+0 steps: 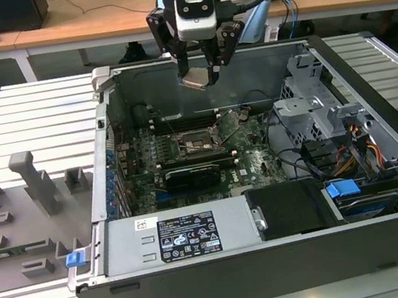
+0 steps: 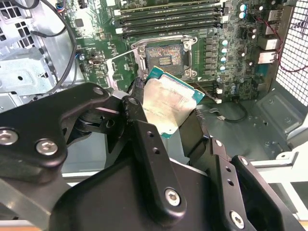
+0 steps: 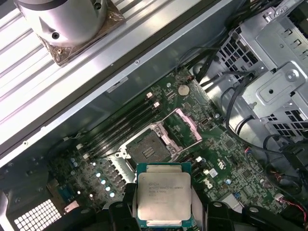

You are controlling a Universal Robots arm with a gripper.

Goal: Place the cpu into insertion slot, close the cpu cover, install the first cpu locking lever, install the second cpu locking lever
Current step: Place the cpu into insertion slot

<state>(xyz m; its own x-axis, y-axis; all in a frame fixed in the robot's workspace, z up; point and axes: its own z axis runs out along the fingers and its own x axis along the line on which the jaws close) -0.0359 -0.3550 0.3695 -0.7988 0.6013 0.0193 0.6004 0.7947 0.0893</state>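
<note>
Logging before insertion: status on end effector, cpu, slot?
End effector shut on cpu, held above the motherboard. Insertion slot bare, cpu cover standing open. No obstruction seen over the slot.

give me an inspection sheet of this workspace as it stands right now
surface: slatted metal table carrying an open computer case
job's things: cpu held above the motherboard; insertion slot bare; cpu cover raised open
clutter: grey fixture blocks on the exterior view's left
grippers: gripper shut on the cpu
cables: black cables beside the drive cage, inside the case
surroundings: wooden desks behind
</note>
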